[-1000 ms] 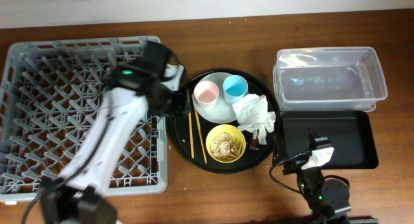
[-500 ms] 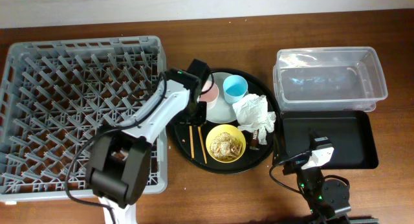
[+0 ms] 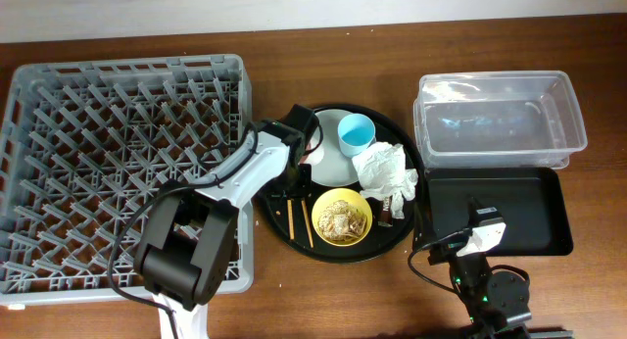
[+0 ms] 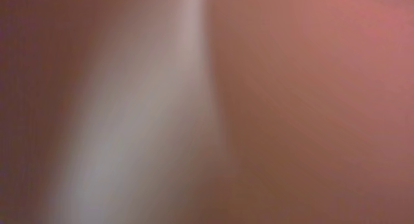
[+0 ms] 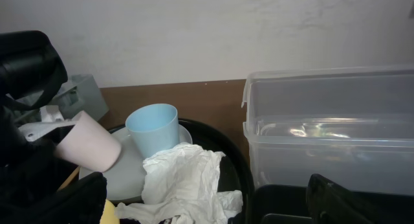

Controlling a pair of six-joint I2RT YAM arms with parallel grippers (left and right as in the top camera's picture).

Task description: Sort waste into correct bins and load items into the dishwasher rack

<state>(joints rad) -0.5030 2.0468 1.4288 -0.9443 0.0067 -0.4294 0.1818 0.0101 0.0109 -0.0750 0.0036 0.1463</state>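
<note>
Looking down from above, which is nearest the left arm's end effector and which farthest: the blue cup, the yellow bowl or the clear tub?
Overhead view, measured from the left end effector, which holds the pink cup tilted:
1. The blue cup, just to its right.
2. The yellow bowl, at the front of the round tray.
3. The clear tub, far right, off that tray.

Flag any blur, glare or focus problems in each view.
Left wrist: wholly blurred, a pink-brown smear with a pale streak, nothing identifiable. Overhead: sharp, evenly lit, glare on the clear tub. Right wrist: light-blue cup and tissue crisp.
</note>
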